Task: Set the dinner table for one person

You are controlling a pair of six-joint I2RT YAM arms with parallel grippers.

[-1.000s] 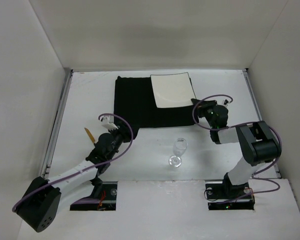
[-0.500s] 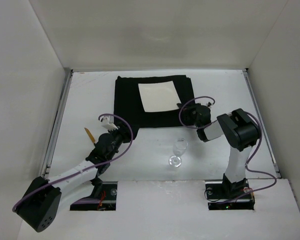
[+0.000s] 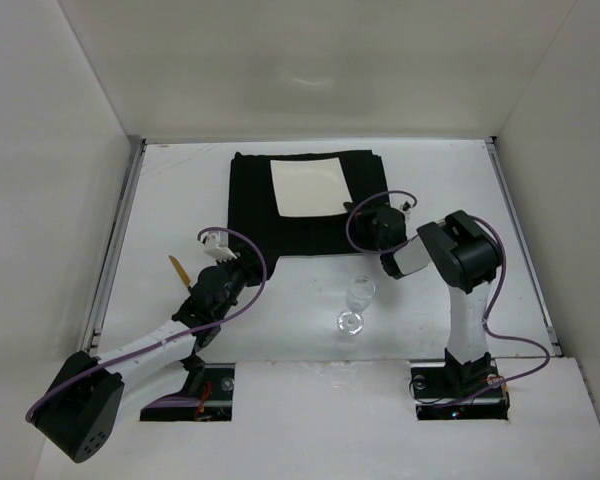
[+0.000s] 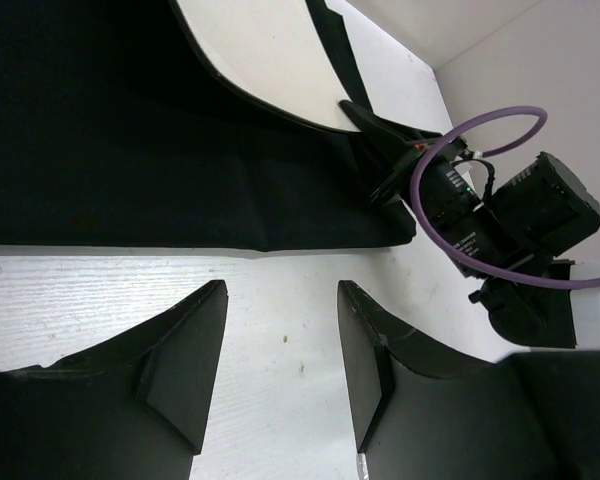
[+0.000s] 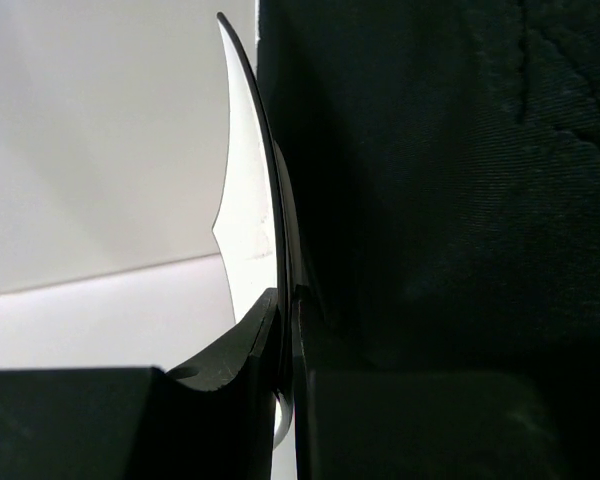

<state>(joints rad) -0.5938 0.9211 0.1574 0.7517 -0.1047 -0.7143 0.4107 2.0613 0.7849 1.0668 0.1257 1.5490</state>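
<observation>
A white square plate (image 3: 308,186) lies on the black mat (image 3: 270,225), which rests on the white dinner table (image 3: 440,180). My right gripper (image 3: 353,213) is shut on the plate's near right edge. In the right wrist view the plate rim (image 5: 242,200) is pinched between the jaws (image 5: 288,312), with the mat (image 5: 440,200) to the right. My left gripper (image 3: 217,244) is open and empty, just left of the mat's near corner. The left wrist view shows its fingers (image 4: 280,300) spread over bare table, with the plate (image 4: 260,50) beyond.
A clear wine glass (image 3: 356,300) stands upright on the table near the middle front. A thin orange-yellow utensil (image 3: 178,268) lies left of my left arm. Metal rails run along both side edges. White walls enclose the table.
My right gripper has slid the plate to the left, from the mat's far right corner toward the mat's middle. The left arm and the glass have not moved.
</observation>
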